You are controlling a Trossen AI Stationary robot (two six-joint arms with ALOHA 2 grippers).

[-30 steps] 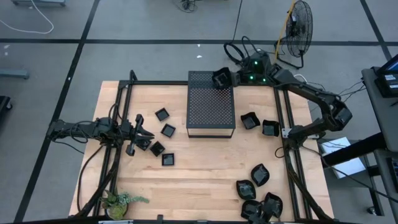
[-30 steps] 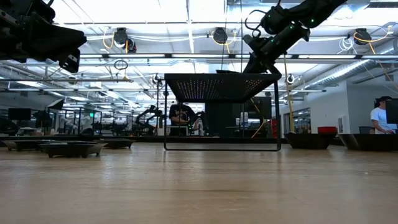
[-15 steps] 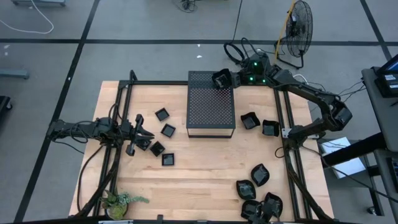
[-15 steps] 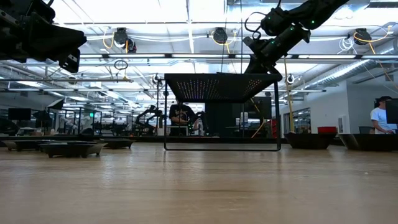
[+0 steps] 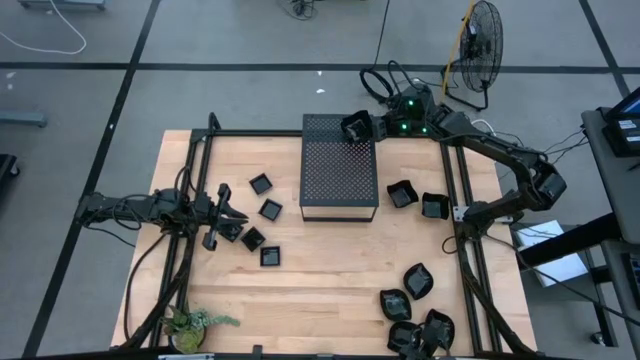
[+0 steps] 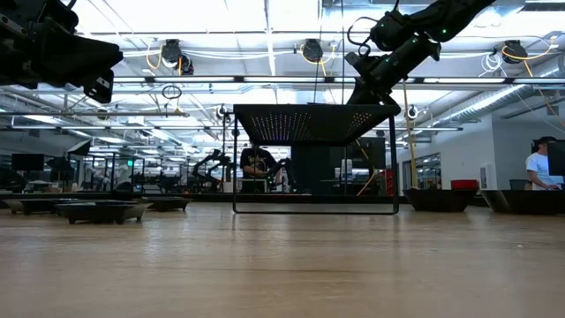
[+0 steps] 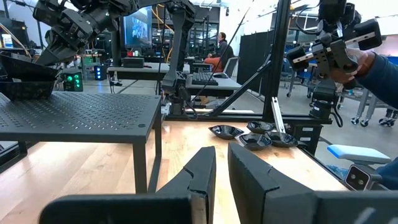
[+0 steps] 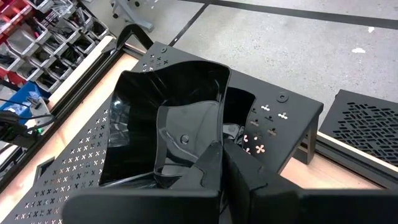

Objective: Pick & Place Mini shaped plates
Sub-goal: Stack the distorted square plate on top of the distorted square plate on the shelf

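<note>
My right gripper (image 5: 378,119) hangs over the far right corner of the big perforated box (image 5: 338,180), its jaws pinching the rim of one small black plate (image 8: 163,127); in the right wrist view that plate sits tilted just above the box top. My left gripper (image 5: 232,215) waits high over the left side of the worktop (image 5: 320,280), jaws nearly pressed together with a thin gap and nothing between them. Five square plates (image 5: 261,184) lie scattered near it on the wood. Two more plates (image 5: 401,194) lie just right of the box, and a cluster of leaf-shaped ones (image 5: 417,281) lies at the near right corner. A small green plant (image 5: 190,323) stands at the near left edge
</note>
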